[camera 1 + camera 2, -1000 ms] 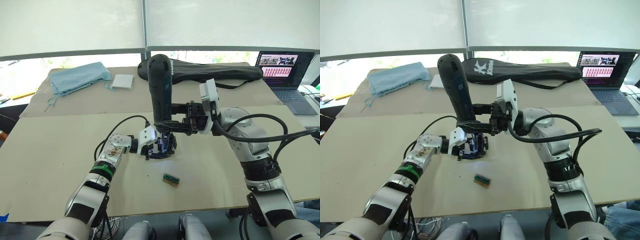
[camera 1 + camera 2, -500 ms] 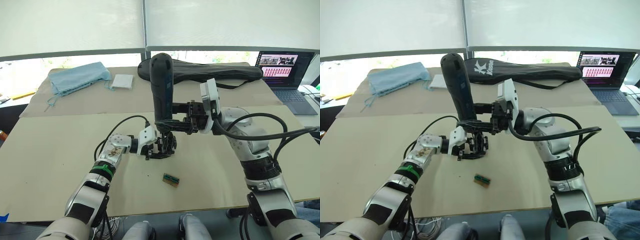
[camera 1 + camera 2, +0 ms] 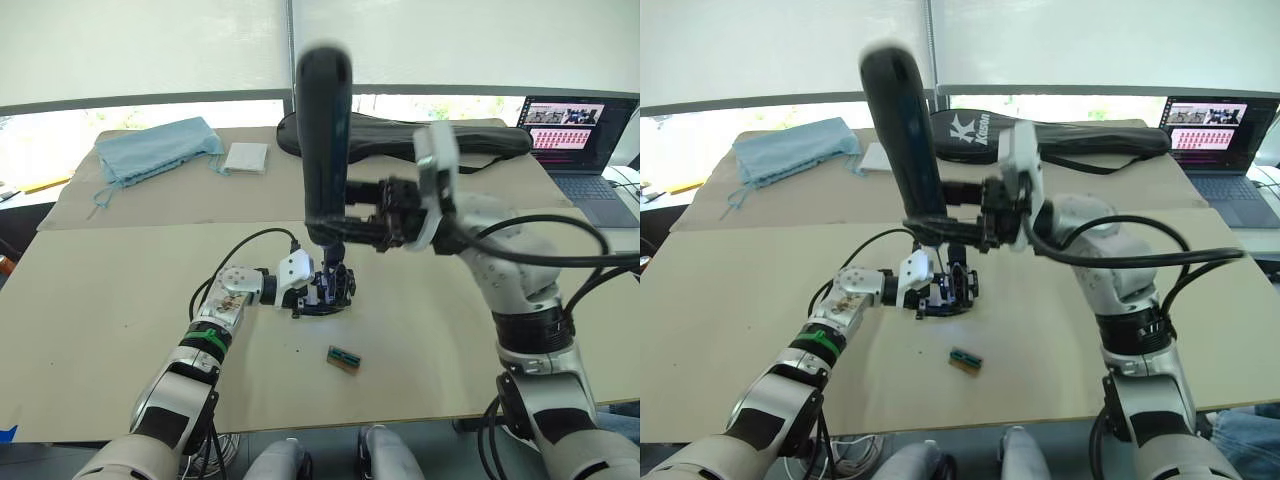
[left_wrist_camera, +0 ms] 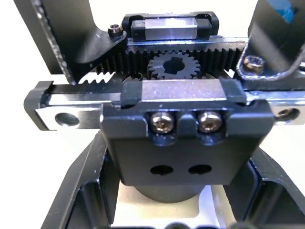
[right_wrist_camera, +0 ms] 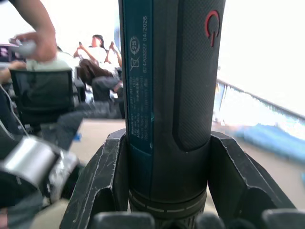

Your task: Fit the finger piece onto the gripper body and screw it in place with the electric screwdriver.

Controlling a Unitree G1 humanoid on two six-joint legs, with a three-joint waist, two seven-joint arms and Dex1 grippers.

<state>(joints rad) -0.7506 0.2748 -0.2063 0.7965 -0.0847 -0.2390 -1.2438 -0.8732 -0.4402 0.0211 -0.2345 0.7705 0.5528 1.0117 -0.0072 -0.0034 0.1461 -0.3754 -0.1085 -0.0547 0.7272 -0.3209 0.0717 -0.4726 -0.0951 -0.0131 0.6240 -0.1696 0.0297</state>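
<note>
Lifting since a second ago, the right claw (image 3: 345, 222) clamps the thick dark blue-black electric screwdriver (image 3: 325, 140) above the small black gripper body (image 3: 328, 290), pinched on the desk (image 3: 120, 300) by the left claw (image 3: 318, 293), suggesting a screw is finished.

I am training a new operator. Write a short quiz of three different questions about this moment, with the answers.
1. True or false: the right gripper holds the electric screwdriver upright above the gripper body.
2. Which lies nearest the table's front edge? A) blue cloth B) small green-and-tan block C) laptop
3. Fill in: the left gripper is shut on the ______.

Key: 1 true; 2 B; 3 gripper body.
</note>
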